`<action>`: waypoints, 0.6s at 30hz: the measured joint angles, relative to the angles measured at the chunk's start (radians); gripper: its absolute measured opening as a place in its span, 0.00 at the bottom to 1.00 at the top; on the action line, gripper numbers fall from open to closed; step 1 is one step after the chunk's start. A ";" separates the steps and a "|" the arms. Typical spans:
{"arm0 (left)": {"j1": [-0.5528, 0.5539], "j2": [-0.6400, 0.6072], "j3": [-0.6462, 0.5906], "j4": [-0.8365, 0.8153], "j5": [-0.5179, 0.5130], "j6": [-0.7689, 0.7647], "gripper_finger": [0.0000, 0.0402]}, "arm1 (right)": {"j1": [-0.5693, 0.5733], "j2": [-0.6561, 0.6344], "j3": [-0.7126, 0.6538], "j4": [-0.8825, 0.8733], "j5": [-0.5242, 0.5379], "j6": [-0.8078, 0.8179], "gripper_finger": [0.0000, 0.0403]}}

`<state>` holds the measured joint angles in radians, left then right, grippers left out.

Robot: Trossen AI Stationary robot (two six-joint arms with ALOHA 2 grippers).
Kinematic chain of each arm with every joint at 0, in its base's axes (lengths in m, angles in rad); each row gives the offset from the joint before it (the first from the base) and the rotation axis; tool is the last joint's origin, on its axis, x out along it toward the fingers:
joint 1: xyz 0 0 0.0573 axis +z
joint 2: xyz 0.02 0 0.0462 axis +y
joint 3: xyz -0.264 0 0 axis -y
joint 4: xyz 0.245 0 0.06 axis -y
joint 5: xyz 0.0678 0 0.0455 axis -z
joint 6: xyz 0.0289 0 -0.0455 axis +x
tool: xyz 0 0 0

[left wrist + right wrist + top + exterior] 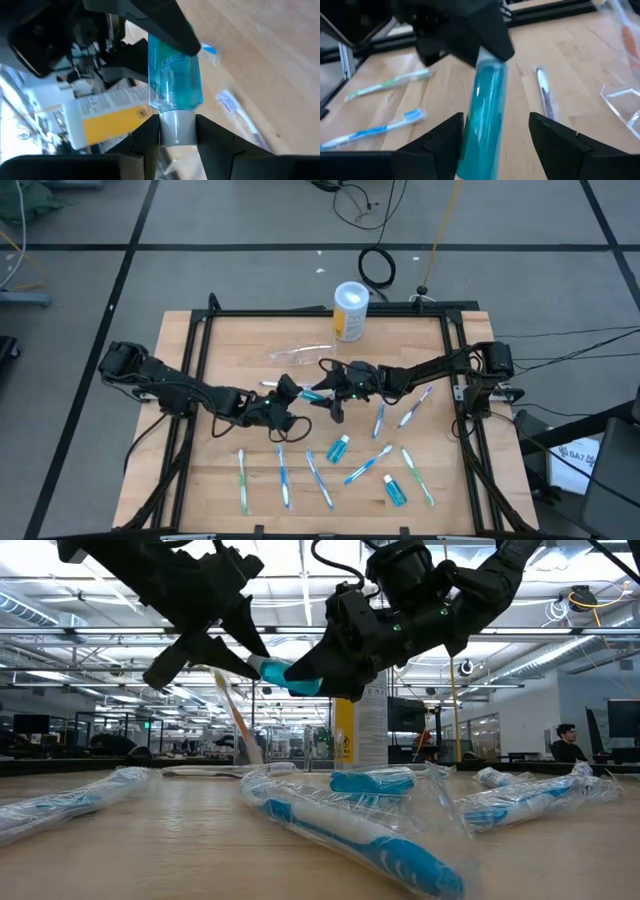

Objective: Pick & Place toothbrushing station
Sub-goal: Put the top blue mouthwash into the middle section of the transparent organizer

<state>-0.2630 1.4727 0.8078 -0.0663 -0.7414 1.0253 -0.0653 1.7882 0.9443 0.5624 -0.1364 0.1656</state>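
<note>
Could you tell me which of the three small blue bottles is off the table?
The blue bottle held by its cap in the left gripper; the other two lie on the wood among the toothbrushes.

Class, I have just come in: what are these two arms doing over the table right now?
Both arms meet above the middle of the table around a small blue tube, held off the wood. The left gripper is shut on the tube's grey cap end. The right gripper has its fingers open on either side of the tube, not clamping it. Wrapped toothbrushes and two more blue tubes lie spread on the table. The clear plastic packaging lies near the yellow container.
</note>
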 joint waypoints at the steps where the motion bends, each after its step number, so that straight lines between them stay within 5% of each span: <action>1: 0.000 0.000 0.000 0.009 -0.001 0.029 0.30 | 0.000 0.000 0.000 -0.010 -0.001 -0.003 0.54; 8: 0.000 0.000 0.000 0.034 -0.003 0.103 0.30 | 0.000 0.000 0.000 -0.017 -0.099 -0.077 0.48; 18: 0.001 0.000 0.000 0.034 -0.001 0.099 0.30 | -0.001 0.000 0.000 -0.015 -0.100 -0.069 0.32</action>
<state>-0.2623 1.4727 0.8078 -0.0323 -0.7420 1.1240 -0.0666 1.7882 0.9443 0.5478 -0.2364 0.0965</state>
